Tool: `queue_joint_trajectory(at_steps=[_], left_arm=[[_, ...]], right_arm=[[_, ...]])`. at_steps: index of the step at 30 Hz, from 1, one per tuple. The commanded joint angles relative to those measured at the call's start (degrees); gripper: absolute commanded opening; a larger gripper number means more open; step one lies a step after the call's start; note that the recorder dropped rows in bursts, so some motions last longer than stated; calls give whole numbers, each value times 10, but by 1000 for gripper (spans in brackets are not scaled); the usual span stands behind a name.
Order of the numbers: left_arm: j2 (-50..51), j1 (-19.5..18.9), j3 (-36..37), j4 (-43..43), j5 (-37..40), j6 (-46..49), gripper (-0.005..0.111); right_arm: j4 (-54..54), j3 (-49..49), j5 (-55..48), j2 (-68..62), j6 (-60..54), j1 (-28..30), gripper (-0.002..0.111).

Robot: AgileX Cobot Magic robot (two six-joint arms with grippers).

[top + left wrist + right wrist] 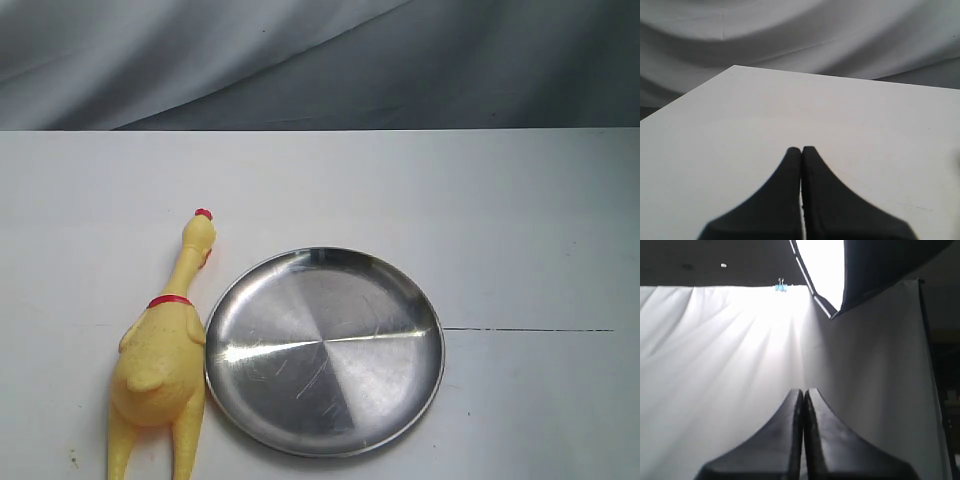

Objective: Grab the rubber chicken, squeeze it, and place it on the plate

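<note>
- The left gripper (801, 150) is shut tight, with its two black fingers pressed together and nothing held. It hangs over a bare part of the table (740, 125)
- The right gripper (803, 391) is shut tight too and holds nothing. It points at the cloth (715, 365), not at the table
- The rubber chicken (160, 350) lies flat near the front of the table. Its legs run off the near side of the exterior view and its head points away
- Its fat body lies right up against the left rim of the plate (430, 330), and the two look like they touch
- The pick-up has not begun, I think. The left gripper is on the chicken's side, so it looks like the better one to use
- It should open wide first, then come down over the fat body
- One finger has to go between the body and the plate, so it may bump the rim. Going slowly should help
- The plate is shiny, and nothing is in it
- The table is white and smooth, with a thin dark line (530, 330) to the right of the plate
- Behind the table hangs grey wrinkly cloth. A small blue clip (780, 287) holds the cloth up high
</note>
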State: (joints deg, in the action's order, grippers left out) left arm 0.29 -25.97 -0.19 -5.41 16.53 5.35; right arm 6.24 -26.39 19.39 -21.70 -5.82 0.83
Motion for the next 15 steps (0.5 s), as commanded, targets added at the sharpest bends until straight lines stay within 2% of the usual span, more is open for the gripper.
queue_joint_trajectory(at_steps=[1,7,13,15], left_arm=[[-3,0,2,-6,-64,-13,0],[-3,0,2,-141,-194,-54,0],[-3,0,2,-118,-277,-54,0],[-3,0,2,-131,-251,-54,0]], right_arm=[[-10,-4,-6,-54,-1,-31,0],[-39,-4,-6,-122,-1,-91,0],[-39,-4,-6,-164,-1,-128,0],[-39,-4,-6,-167,-1,-131,0]])
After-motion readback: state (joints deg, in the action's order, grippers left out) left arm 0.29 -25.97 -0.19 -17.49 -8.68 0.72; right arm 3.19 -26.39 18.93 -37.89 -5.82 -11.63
